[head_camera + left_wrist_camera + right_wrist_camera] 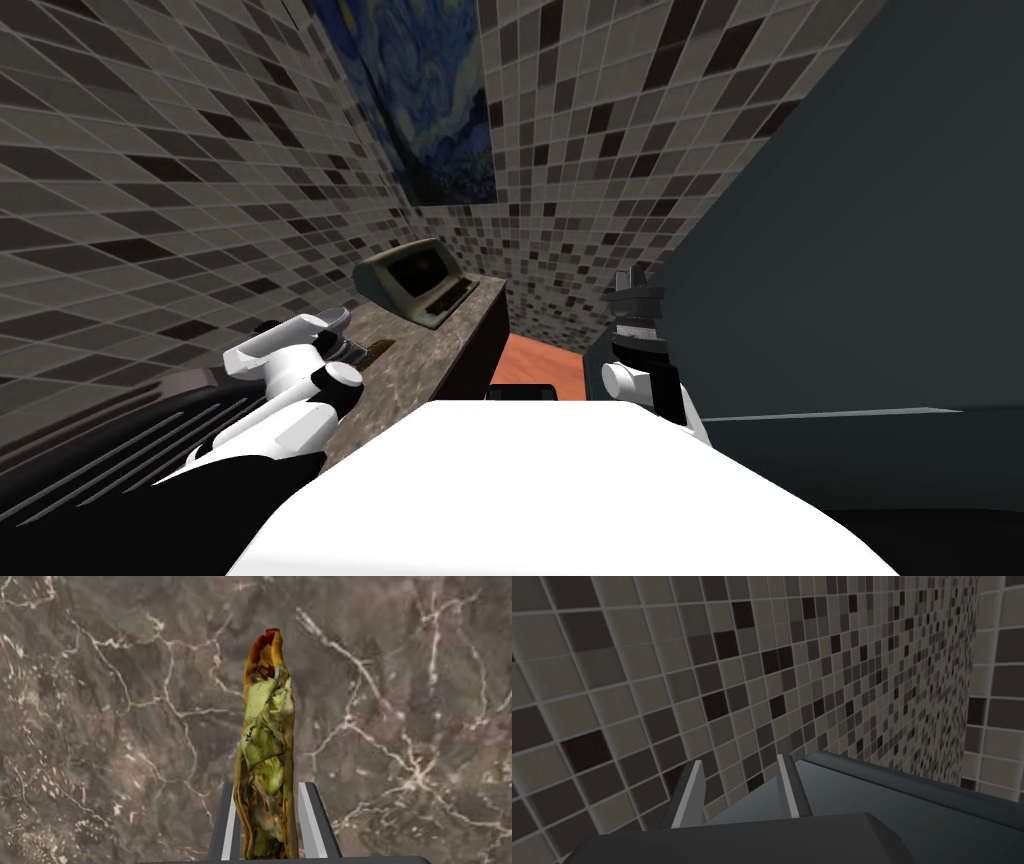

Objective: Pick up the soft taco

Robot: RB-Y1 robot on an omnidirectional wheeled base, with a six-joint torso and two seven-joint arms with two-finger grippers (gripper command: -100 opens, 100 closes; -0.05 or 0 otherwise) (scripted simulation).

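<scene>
Left gripper (pixel 266 785) is reaching down over the marbled counter (pixel 100 726) w/ its fingers (pixel 227 826) drawn in narrow, pressing both sides of the taco (pixel 267 741). They're gripping it at one end only; most of the shell & the green filling are sticking out past the tips. Can't tell whether it's sitting on the counter or already clear of it.

Main risk, imo: the shell being soft, the long free end is prob going to sag or swing on a lift, then work loose from such a short hold. Squeezing harder is risking pushing the filling out. A quick or tilting lift is making both worse.

Further along the counter an old computer (pixel 420 278) is sitting, well apart; only a wide swing is endangering it.

Right gripper (pixel 635 285) is pointing up beside a dark cabinet (pixel 860 250), fingers narrow, holding nothing, so no trouble there.
</scene>
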